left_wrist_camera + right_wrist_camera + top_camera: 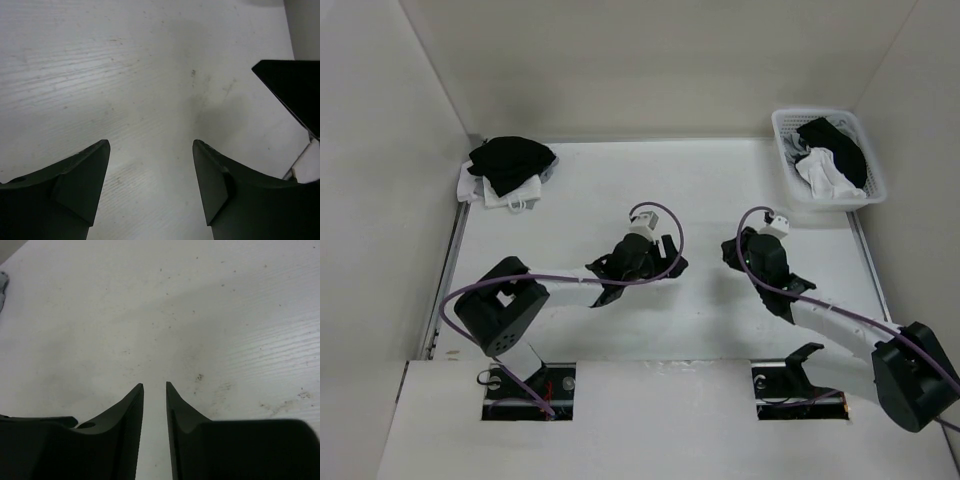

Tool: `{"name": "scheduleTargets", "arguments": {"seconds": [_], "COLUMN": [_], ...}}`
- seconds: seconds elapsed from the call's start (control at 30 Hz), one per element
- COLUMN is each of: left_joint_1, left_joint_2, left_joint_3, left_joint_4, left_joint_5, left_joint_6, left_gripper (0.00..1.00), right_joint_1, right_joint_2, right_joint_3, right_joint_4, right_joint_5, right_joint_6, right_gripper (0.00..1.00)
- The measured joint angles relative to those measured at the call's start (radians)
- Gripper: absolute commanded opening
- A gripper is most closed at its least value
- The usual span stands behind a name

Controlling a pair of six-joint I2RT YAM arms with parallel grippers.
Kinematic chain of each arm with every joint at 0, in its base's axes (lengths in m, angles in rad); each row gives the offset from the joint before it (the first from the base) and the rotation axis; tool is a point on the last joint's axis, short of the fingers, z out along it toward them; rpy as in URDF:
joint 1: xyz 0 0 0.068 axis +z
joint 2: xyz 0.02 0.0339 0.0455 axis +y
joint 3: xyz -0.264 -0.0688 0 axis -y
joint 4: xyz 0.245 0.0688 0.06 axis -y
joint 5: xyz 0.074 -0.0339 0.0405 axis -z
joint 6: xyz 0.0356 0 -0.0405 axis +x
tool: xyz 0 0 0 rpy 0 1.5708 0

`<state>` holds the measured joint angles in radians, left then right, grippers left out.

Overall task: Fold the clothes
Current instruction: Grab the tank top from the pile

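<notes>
White table (pixel 700 180), walled in. Left gripper (pixel 150 145) fingers spread wide, empty, just above bare tabletop. Right gripper (pixel 154 385) fingers nearly together with a thin gap, pinching nothing. White top (pixel 505 199) lies well beyond and left of the left gripper, under a black garment (pixel 510 160). Basket (pixel 835 205) of clothes sits beyond and right of the right gripper.

The top camera looks down across the whole table (pixel 700 190) from behind. Both wrist cameras face its middle closely.
</notes>
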<state>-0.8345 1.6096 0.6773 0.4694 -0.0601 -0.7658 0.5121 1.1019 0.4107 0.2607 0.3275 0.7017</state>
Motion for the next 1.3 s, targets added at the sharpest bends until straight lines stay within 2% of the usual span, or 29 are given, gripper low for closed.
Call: {"name": "scheduleTargets", "arguments": {"seconds": [0.1,0.2,0.27,0.3,0.33,0.4,0.5,0.63,0.7,0.73,0.77,0.83,0.9,1.07,1.3], "left_joint_1": [-0.014,-0.027,-0.037,-0.041,-0.044,-0.045,-0.046,-0.046,-0.044,-0.043,-0.043,-0.043,-0.043,-0.034,-0.022], "left_joint_2": [0.001,0.001,0.001,0.0,0.0,-0.004,-0.023,-0.064,-0.07,-0.071,-0.071,-0.071,-0.071,-0.071,-0.071], "left_joint_3": [-0.001,-0.016,-0.044,-0.062,-0.084,-0.118,-0.152,-0.158,-0.158,-0.159,-0.159,-0.161,-0.162,-0.167,-0.168], "left_joint_4": [0.032,0.082,0.13,0.153,0.18,0.211,0.24,0.282,0.297,0.303,0.306,0.308,0.311,0.312,0.323], "left_joint_5": [0.042,0.07,0.081,0.088,0.094,0.103,0.102,0.089,0.085,0.082,0.079,0.074,0.072,0.071,0.074], "left_joint_6": [0.0,0.001,0.003,0.006,0.005,0.015,0.029,0.054,0.06,0.062,0.063,0.064,0.064,0.064,0.055], "left_gripper": [0.66,0.6,0.43,0.28,0.18,0.09,0.1,0.28,0.35,0.38,0.4,0.42,0.43,0.44,0.46], "right_joint_1": [0.007,0.007,0.006,0.005,0.0,-0.026,-0.134,-0.393,-0.475,-0.509,-0.578,-0.63,-0.671,-0.75,-0.775], "right_joint_2": [0.0,-0.004,-0.004,-0.004,-0.003,-0.002,0.018,0.108,0.157,0.184,0.282,0.387,0.5,0.788,0.944], "right_joint_3": [0.04,0.083,0.111,0.124,0.139,0.186,0.31,0.547,0.611,0.637,0.724,0.8,0.888,1.118,1.208], "right_joint_4": [-0.032,-0.07,-0.092,-0.106,-0.121,-0.168,-0.241,-0.289,-0.289,-0.297,-0.306,-0.311,-0.329,-0.411,-0.48], "right_joint_5": [0.01,0.021,0.027,0.029,0.029,0.028,0.024,0.036,0.05,0.053,0.056,0.058,0.06,0.06,0.041], "right_joint_6": [-0.003,-0.007,-0.013,-0.017,-0.021,-0.035,-0.066,-0.105,-0.111,-0.112,-0.119,-0.126,-0.142,-0.214,-0.293], "right_gripper": [0.19,0.13,0.04,0.02,0.01,0.01,0.01,0.06,0.1,0.15,0.28,0.41,0.49,0.58,0.59]}}
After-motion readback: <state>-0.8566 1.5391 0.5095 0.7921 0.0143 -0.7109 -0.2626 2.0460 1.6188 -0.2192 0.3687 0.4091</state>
